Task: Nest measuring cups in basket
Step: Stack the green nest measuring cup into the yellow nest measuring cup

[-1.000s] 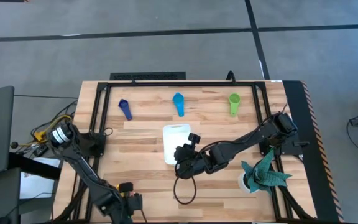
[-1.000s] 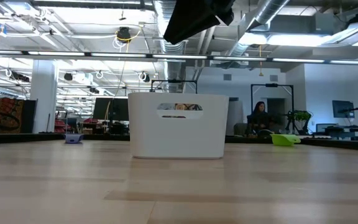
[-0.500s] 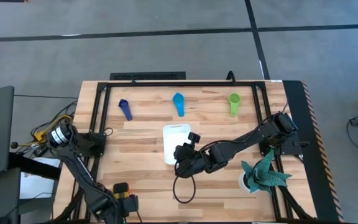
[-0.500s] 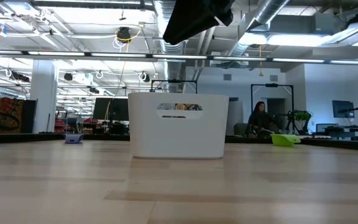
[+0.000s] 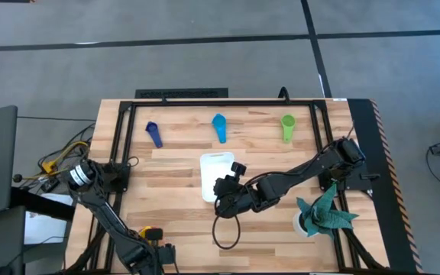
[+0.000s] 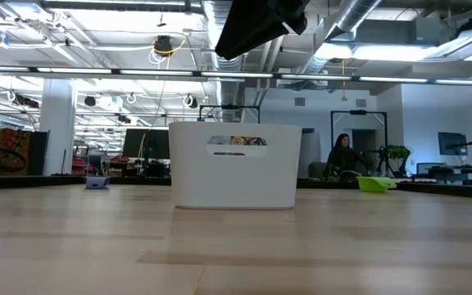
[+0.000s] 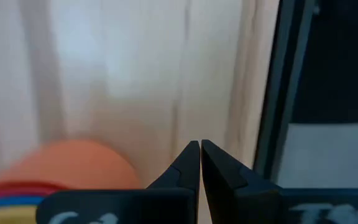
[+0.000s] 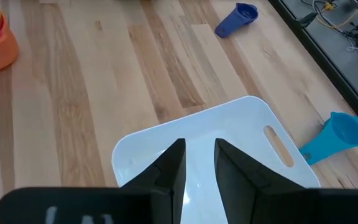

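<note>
The left arm's wrist, at the near left edge of the table (image 5: 182, 164), has shifted: its black end sat a little farther from that near edge a second ago, drew slightly to the left half a second ago, and now lies lower and a touch rightward, almost at the picture's bottom border. The left arm's shoulder joint with its white ring, beside the table's left rail, has turned a little, showing slightly nearer to the table than before

You're in an open lab/workshop hall: exposed ceiling ducts (image 6: 359, 20), monitors (image 6: 451, 143), a seated person (image 6: 340, 154) behind the wooden bench (image 5: 182, 164).
</note>
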Action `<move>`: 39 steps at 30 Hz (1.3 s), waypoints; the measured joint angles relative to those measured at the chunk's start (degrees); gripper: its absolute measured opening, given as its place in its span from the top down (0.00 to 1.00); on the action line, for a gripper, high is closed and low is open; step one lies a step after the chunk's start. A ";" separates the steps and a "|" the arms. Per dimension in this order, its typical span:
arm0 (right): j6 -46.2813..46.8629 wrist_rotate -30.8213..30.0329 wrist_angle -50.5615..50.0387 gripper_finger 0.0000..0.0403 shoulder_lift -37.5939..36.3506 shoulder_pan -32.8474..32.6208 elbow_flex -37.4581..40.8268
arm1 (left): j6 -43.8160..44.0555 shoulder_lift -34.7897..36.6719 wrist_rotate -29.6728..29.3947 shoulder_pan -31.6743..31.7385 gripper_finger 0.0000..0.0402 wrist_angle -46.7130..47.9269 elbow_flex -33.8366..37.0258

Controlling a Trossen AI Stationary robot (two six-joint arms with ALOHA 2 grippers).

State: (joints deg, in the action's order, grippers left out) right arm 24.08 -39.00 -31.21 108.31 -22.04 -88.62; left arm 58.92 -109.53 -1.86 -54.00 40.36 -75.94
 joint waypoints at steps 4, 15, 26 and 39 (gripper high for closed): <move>-0.02 0.00 -0.01 0.73 0.00 0.00 0.00 | 2.82 0.15 2.76 -0.02 1.00 0.42 -0.04; 0.53 0.02 -0.05 0.73 0.00 0.00 0.00 | 11.09 2.57 6.78 -3.11 1.00 18.16 -4.30; 0.59 0.02 -0.05 0.73 0.00 -0.02 0.00 | 14.92 2.62 2.52 -4.51 1.00 38.44 -7.98; 1.44 1.55 -0.29 0.73 0.00 -0.52 0.00 | 27.75 4.15 -8.02 -1.15 1.00 46.20 2.50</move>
State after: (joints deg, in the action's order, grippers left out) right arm 25.52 -37.45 -31.51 108.31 -22.57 -88.62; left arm 86.67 -105.38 -9.88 -55.15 86.56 -73.44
